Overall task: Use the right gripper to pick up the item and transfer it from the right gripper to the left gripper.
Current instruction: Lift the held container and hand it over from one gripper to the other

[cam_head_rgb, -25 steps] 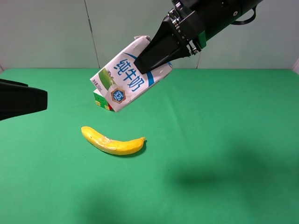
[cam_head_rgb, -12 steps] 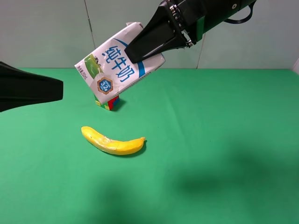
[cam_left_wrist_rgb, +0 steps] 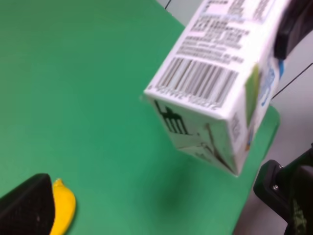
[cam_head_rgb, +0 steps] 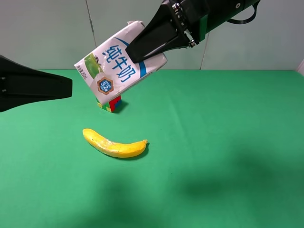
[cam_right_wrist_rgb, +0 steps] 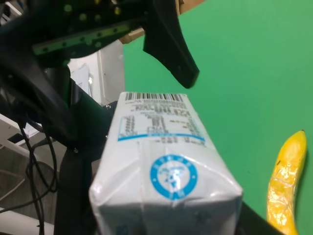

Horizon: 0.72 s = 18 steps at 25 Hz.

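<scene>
The item, a white milk carton (cam_head_rgb: pixel 116 66) with blue characters, hangs tilted in the air above the back left of the green table. My right gripper (cam_head_rgb: pixel 151 45) is shut on its upper end, reaching in from the top right. My left gripper (cam_head_rgb: pixel 66 87) comes in from the left edge, its tip a short gap away from the carton's lower corner. In the left wrist view the carton's barcoded base (cam_left_wrist_rgb: pixel 215 93) faces the open jaws, whose fingers (cam_left_wrist_rgb: pixel 27 205) stand wide apart. The right wrist view shows the carton (cam_right_wrist_rgb: pixel 166 161) from its held end.
A yellow banana (cam_head_rgb: pixel 115 145) lies on the green table (cam_head_rgb: pixel 223 142) below the carton. A multicoloured cube (cam_head_rgb: pixel 112 103) sits behind it, partly hidden by the carton. Pale wall panels stand behind the table's far edge.
The right gripper has carried the carton to the left and a little upward. The left gripper has pushed further right, closing the gap to the carton.
</scene>
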{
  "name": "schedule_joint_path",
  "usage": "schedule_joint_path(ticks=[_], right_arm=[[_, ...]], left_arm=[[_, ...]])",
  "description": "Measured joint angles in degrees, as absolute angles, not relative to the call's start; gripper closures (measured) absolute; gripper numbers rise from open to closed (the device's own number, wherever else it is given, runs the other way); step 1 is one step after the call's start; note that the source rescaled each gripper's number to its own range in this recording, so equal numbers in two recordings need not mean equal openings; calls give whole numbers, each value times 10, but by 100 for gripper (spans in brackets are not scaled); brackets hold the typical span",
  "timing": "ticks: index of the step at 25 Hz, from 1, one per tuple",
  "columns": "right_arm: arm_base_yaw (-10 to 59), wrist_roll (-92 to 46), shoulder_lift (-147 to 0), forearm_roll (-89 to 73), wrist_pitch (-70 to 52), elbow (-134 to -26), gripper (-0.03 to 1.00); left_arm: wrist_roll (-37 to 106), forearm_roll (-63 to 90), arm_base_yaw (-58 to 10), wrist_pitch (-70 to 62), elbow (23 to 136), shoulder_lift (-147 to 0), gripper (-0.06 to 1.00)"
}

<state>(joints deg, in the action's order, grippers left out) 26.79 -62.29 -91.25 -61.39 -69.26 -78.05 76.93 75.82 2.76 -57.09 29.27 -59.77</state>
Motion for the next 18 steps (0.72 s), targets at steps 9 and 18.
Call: schedule_joint_path(ticks=[9,18], right_arm=[[268,-624,-913,-622,-693,-780,96],[268,-631,-913,-639,-693,-780,96]], left_arm=[[812,814,28,-600,293,-636,3],[841,859,27,-628,293,-674,3]])
